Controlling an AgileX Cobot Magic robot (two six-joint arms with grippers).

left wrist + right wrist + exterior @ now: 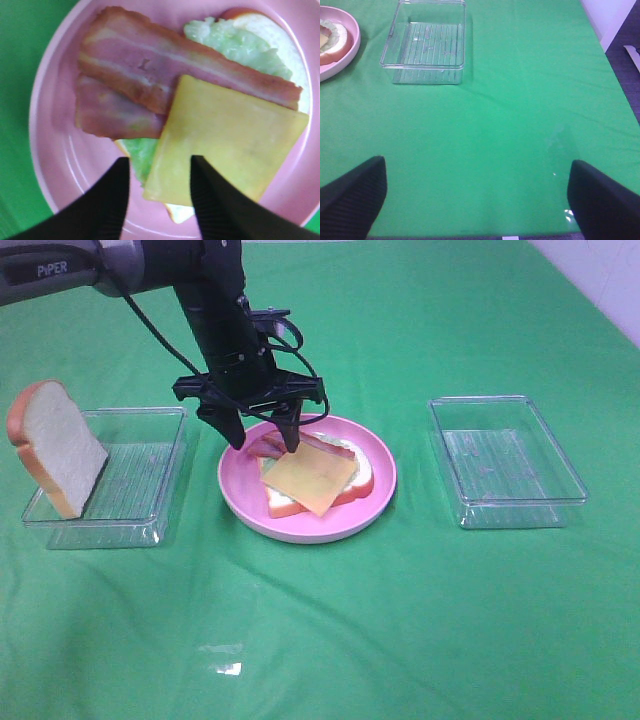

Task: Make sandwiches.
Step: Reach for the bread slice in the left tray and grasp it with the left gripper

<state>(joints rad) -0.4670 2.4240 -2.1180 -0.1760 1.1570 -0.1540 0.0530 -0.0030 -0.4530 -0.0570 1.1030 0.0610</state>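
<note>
On the pink plate (300,525) lies an open sandwich: a bread slice (285,45), ruffled lettuce (235,42), two bacon strips (150,70) and a yellow cheese square (308,480) on top, lying askew. My left gripper (263,435) hovers just above the plate's rear left part. Its jaws stand open and nothing is between them; in the left wrist view the cheese (225,135) lies below its fingertips (107,200). A second bread slice (55,445) leans upright in the left clear tray (140,510). My right gripper (477,200) is open over bare green cloth.
A clear rectangular tray (505,460) with nothing in it stands right of the plate, and it also shows in the right wrist view (427,40). Green cloth covers the table. The table's right edge and a white wall show at the far right.
</note>
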